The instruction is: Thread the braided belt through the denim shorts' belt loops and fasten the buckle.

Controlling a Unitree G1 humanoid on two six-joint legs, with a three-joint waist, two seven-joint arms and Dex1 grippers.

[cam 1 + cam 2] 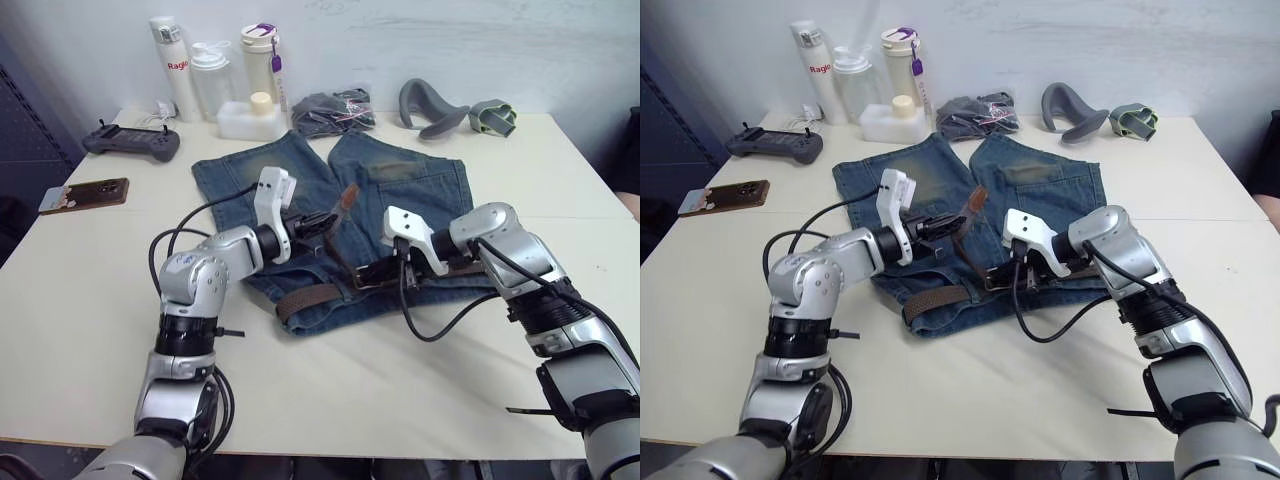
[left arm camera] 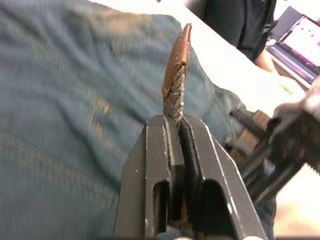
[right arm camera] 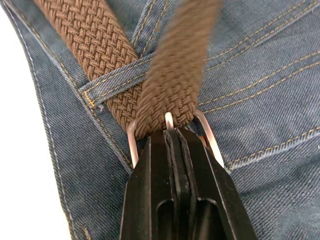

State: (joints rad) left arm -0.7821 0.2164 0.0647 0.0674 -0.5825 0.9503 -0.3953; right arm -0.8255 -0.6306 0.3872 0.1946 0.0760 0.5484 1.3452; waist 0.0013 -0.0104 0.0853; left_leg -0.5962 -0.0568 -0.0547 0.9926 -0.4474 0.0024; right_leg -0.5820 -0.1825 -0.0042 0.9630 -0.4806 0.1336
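Note:
The denim shorts (image 1: 400, 180) lie flat on the table with the waistband toward me. The braided belt (image 1: 305, 297) runs along the waistband and passes under a belt loop (image 3: 115, 82). My left gripper (image 1: 325, 222) is shut on the belt just behind its plain brown tip (image 2: 180, 55), holding that end raised over the shorts. My right gripper (image 1: 372, 270) is shut on the silver buckle (image 3: 210, 140) at the middle of the waistband. The braided strap passes through the buckle frame, and the prong sits against the weave.
Several bottles (image 1: 210, 75) and a white box (image 1: 250, 120) stand at the back of the table. A controller (image 1: 132, 142) and a phone (image 1: 85, 194) lie at back left. A dark bundle (image 1: 333, 108) and grey curved parts (image 1: 432, 108) lie behind the shorts.

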